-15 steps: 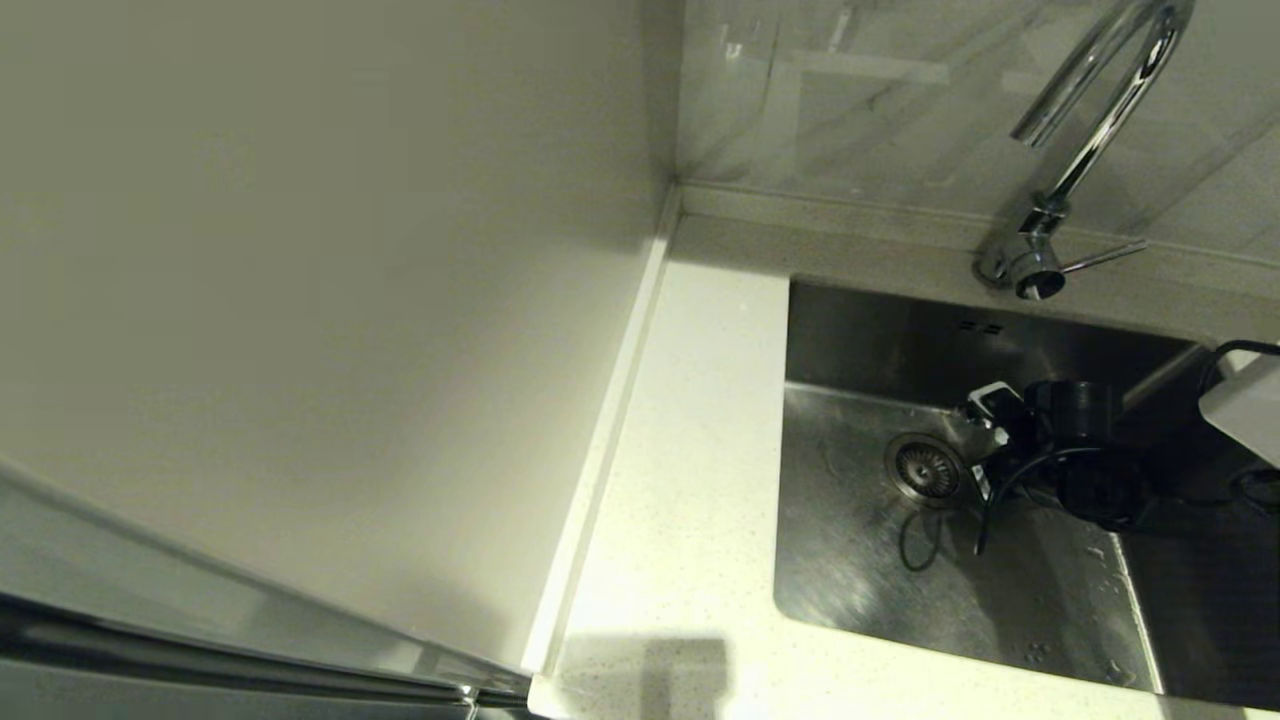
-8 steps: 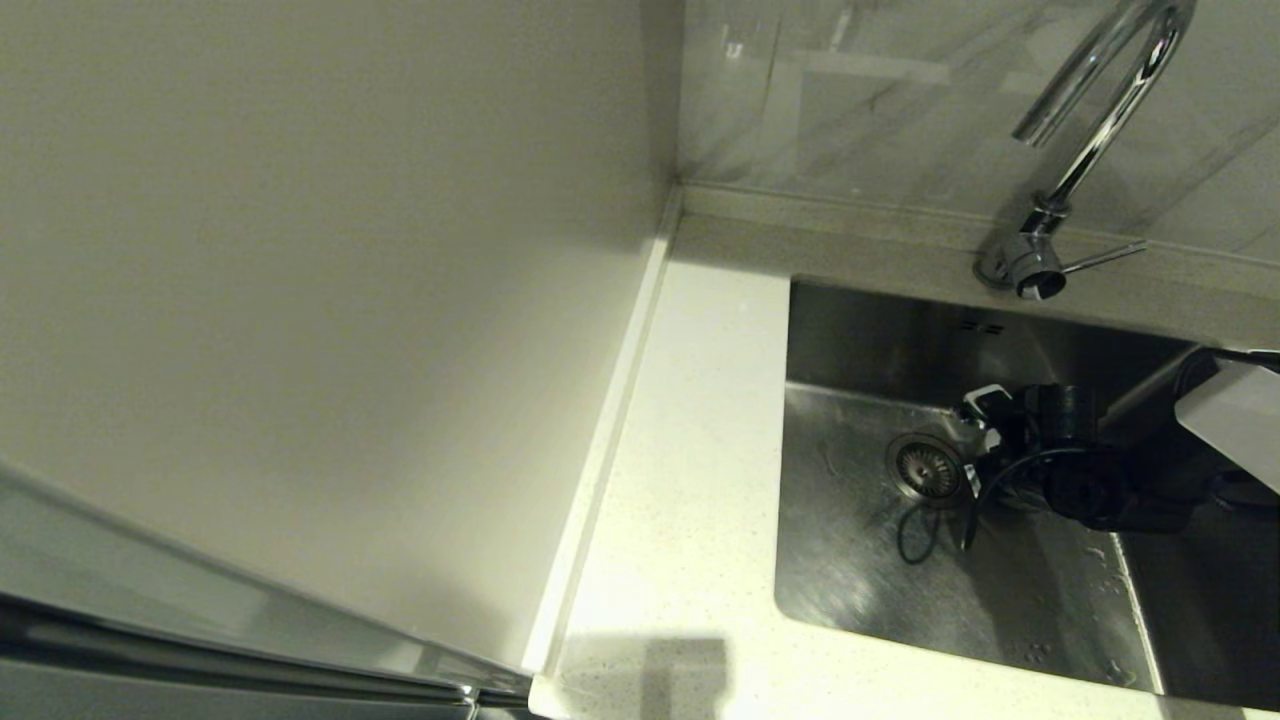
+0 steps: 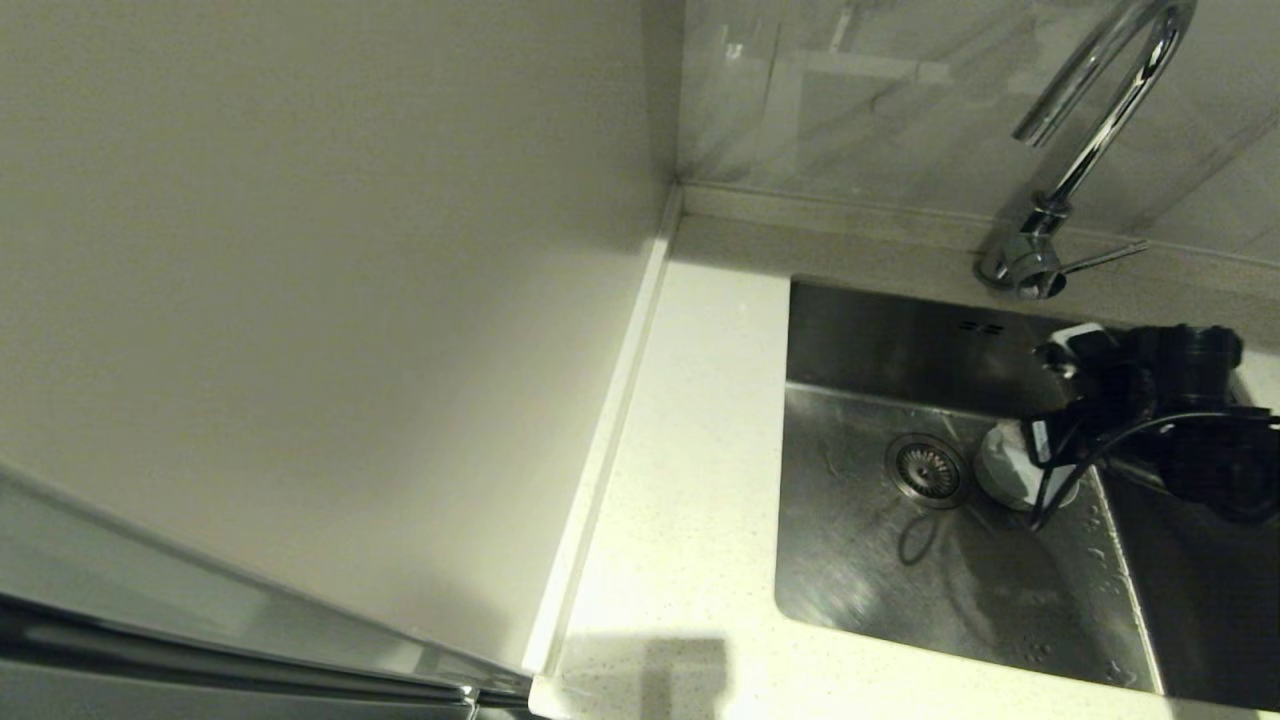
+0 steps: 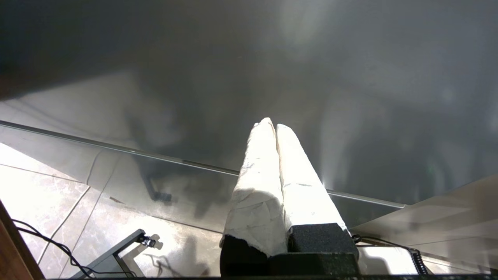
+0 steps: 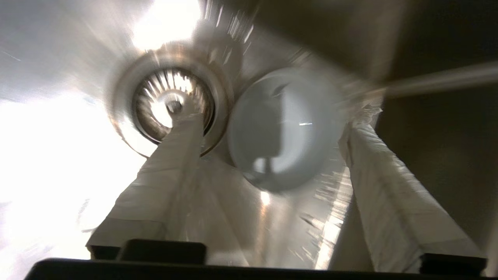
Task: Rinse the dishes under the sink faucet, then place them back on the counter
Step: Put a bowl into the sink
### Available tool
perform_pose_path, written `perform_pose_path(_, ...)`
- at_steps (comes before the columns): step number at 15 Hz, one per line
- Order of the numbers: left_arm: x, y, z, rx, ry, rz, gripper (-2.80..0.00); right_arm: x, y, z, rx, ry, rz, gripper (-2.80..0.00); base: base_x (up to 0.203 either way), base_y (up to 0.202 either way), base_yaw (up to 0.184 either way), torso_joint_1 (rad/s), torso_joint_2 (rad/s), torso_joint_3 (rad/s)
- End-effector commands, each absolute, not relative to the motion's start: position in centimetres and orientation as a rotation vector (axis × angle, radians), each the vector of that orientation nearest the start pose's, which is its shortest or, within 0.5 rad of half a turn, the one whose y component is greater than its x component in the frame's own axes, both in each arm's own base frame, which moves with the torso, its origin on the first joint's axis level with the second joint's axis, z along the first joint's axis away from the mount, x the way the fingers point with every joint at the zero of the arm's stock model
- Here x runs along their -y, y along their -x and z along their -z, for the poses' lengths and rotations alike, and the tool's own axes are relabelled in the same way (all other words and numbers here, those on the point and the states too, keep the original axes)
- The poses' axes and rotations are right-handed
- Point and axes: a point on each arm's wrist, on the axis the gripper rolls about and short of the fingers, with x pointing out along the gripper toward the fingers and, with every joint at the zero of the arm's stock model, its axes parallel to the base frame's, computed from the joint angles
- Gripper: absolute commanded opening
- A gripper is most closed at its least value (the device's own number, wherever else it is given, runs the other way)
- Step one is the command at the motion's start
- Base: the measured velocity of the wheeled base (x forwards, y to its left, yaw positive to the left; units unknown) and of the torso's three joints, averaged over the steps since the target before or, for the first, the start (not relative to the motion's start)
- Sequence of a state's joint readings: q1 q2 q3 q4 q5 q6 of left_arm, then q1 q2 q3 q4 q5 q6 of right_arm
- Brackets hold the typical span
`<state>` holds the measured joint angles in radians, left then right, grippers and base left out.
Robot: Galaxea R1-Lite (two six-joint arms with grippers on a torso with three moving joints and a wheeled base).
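Observation:
One pale, whitish bowl (image 3: 1003, 462) lies upright on the floor of the steel sink (image 3: 850, 570), right beside the round drain strainer (image 3: 925, 468). My right arm (image 3: 1160, 400) hangs over the sink's right side, above the bowl. Its gripper (image 5: 276, 112) is open, with the bowl (image 5: 284, 128) lying free below, between the two wrapped fingers (image 5: 171, 155). The chrome faucet (image 3: 1090, 130) stands behind the sink, and I see no water running. The other two bowls are out of view. My left gripper (image 4: 272, 125) is shut on nothing, parked down beside the cabinet front.
White speckled counter (image 3: 690, 450) runs along the sink's left side, bounded by a beige wall panel (image 3: 300, 300). The faucet lever (image 3: 1105, 257) sticks out to the right. Two overflow slots (image 3: 980, 327) sit in the sink's back wall.
My right arm has risen from low beside the drain. The bowl, hidden under it before, now lies uncovered on the sink floor.

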<state>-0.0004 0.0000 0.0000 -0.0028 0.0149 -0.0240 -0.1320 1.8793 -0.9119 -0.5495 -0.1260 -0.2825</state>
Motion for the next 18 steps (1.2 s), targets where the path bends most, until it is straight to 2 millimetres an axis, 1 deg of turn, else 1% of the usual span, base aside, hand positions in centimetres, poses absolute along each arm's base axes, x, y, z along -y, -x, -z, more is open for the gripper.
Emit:
perform_pose_path(1,0.0,2.3,-7.6,0.006,0.024,-0.014,-2.8,4.2,-26.7,-21.8,-0.232,0.271,0.249,0.0,0.0,0.0,0.0,0.0,0.0,0.0)
perform_pose_path(3,0.0,2.3,-7.6,0.006,0.025,-0.014,-2.8,4.5,-21.3,-24.4,-0.166,0.24,0.344,0.0,0.0,0.0,0.0,0.0,0.0,0.0)
perform_pose_path(5,0.0,2.3,-7.6,0.006,0.025,-0.015,-2.8,4.8,-16.7,-25.3,-0.201,0.16,0.436,0.0,0.0,0.0,0.0,0.0,0.0,0.0)
perform_pose_path(6,0.0,2.3,-7.6,0.006,0.025,-0.015,-2.8,5.2,-14.7,-25.6,-0.198,0.098,0.505,0.0,0.0,0.0,0.0,0.0,0.0,0.0)
perform_pose_path(7,0.0,2.3,-7.6,0.006,0.024,-0.015,-2.8,5.9,-13.4,-25.7,-0.195,0.026,0.597,0.0,0.0,0.0,0.0,0.0,0.0,0.0)
perform_pose_path(8,0.0,2.3,-7.6,0.007,0.024,-0.014,-2.8,6.4,-12.7,-25.2,-0.232,-0.047,0.66,0.0,0.0,0.0,0.0,0.0,0.0,0.0)
perform_pose_path(10,0.0,2.3,-7.6,0.006,0.025,-0.015,-2.8,6.6,-11.3,-23.1,-0.469,-0.125,0.757,0.0,0.0,0.0,0.0,0.0,0.0,0.0)
perform_pose_path(11,0.0,2.3,-7.6,0.006,0.025,-0.015,-2.8,6.8,-10.8,-22.4,-0.583,-0.152,0.79,0.0,0.0,0.0,0.0,0.0,0.0,0.0)
perform_pose_path(12,0.0,2.3,-7.6,0.007,0.025,-0.015,-2.8,7.3,-11.2,-22.3,-0.634,-0.174,0.794,0.0,0.0,0.0,0.0,0.0,0.0,0.0)
perform_pose_path(15,0.0,2.3,-7.6,0.006,0.025,-0.014,-2.8,9.2,-13.4,-22.9,-0.668,-0.197,0.798,0.0,0.0,0.0,0.0,0.0,0.0,0.0)
perform_pose_path(18,0.0,2.3,-7.6,0.006,0.023,-0.015,-2.8,11.2,-16.4,-22.9,-0.712,-0.201,0.785,0.0,0.0,0.0,0.0,0.0,0.0,0.0)
